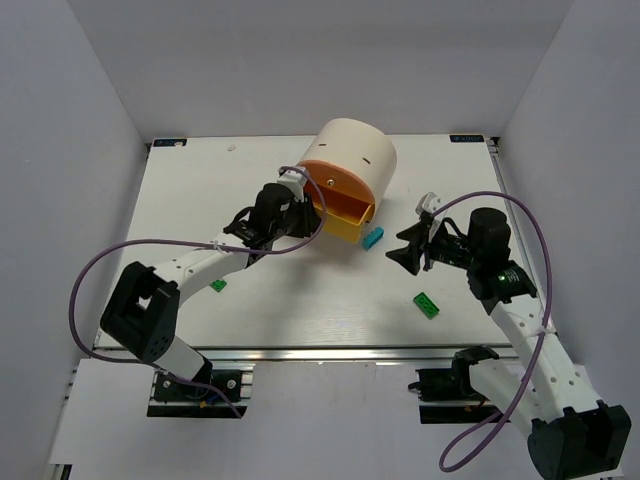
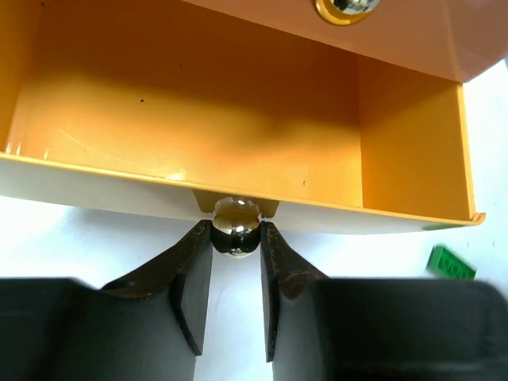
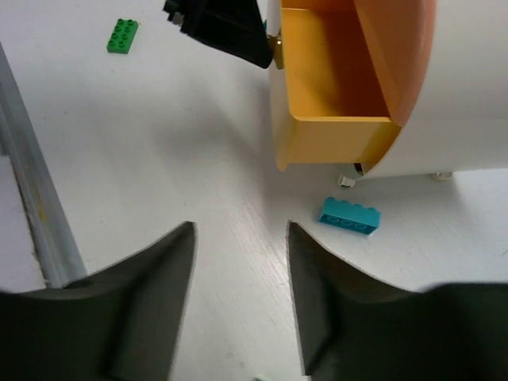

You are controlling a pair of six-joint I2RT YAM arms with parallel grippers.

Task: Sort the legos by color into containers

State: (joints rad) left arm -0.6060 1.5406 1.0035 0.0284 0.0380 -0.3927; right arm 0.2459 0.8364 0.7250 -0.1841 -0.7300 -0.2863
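The left hand (image 2: 236, 238) is clenched on the knob (image 2: 236, 216) of the yellow drawer (image 2: 409, 151), one dark finger (image 2: 194, 270) pressing the shiny ball from each side. The drawer stands pulled out of the drum (image 1: 360, 155) toward the left arm, and the wrist view shows its bare floor and walls. Directly above it is the orange front (image 1: 335, 183) of the next drawer (shut, with a small round knob of its own).

The right hand (image 3: 238, 294) is released. Its fingers stand well apart with nothing between them. It hovers over the counter (image 1: 300, 320) to the right of the drum, pointing toward the open drawer.

All three bricks in view lie flat on the counter, outside the drawers. The teal brick (image 1: 373, 238) lies just beside the drawer's outer corner, near the foot of the drum, between the drum and the right hand. The green brick (image 1: 427, 304) lies nearer the front edge of the counter, close to the right arm and well apart from the drum. The other green brick (image 1: 218, 285) lies on the left side, just beside the left forearm and well away from the drawer (it shows at the top left of the right wrist view).
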